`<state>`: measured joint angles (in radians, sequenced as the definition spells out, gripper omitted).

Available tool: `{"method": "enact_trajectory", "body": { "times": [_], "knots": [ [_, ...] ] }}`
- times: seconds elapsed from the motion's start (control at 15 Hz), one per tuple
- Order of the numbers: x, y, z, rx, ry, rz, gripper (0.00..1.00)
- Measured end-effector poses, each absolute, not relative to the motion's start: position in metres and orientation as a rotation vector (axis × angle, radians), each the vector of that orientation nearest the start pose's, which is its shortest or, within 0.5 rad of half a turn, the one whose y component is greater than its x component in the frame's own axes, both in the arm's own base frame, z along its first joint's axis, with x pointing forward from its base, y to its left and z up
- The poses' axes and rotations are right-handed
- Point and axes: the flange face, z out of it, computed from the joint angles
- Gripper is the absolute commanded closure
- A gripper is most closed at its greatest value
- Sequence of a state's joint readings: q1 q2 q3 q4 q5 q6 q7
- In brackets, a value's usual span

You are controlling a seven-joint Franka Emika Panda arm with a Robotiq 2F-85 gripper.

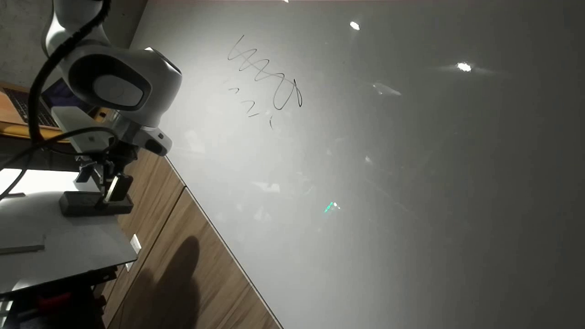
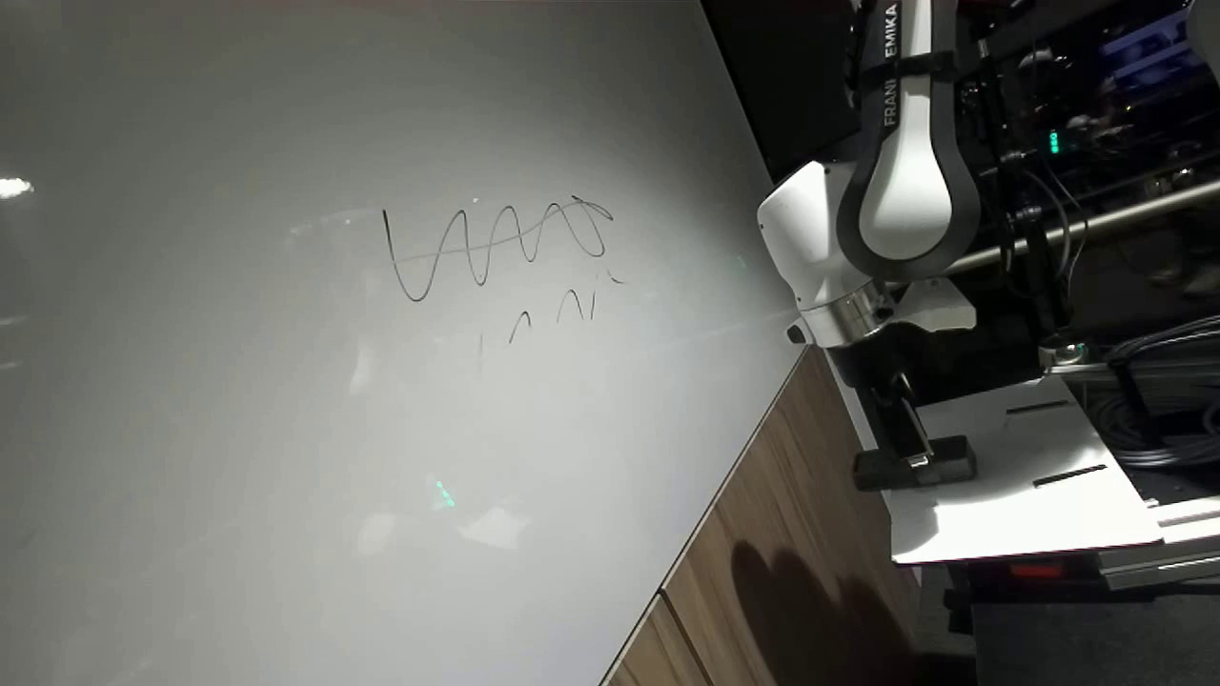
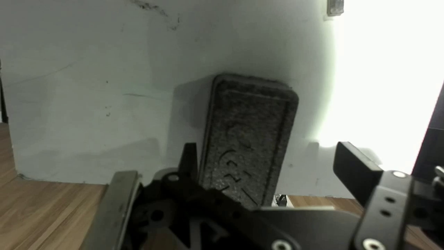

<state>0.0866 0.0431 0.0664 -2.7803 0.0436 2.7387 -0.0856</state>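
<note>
Down on the pale panel (image 3: 86,121), between the spread fingers of the gripper (image 3: 265,149) in the wrist view, lies a dark grey block (image 3: 249,128), looks like a board eraser: long, grainy, rounded corners, black squiggly marks on its face. Jaws are about as wide as they go, gripping nothing; the left finger there's just beside the block, the right one's got more gap. Lower end reaches the panel's edge by the wood (image 3: 52,211), can't tell if it overhangs. Scuffed panel stretches well off left.
</note>
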Motion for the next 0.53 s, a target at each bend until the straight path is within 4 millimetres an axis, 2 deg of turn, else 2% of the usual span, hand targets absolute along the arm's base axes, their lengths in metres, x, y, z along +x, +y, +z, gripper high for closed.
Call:
{"method": "enact_trajectory", "body": {
  "times": [0.53],
  "knots": [
    [0.3693, 0.0571, 0.1908, -3.122, -0.320, 0.125, 0.00]
  ]
}}
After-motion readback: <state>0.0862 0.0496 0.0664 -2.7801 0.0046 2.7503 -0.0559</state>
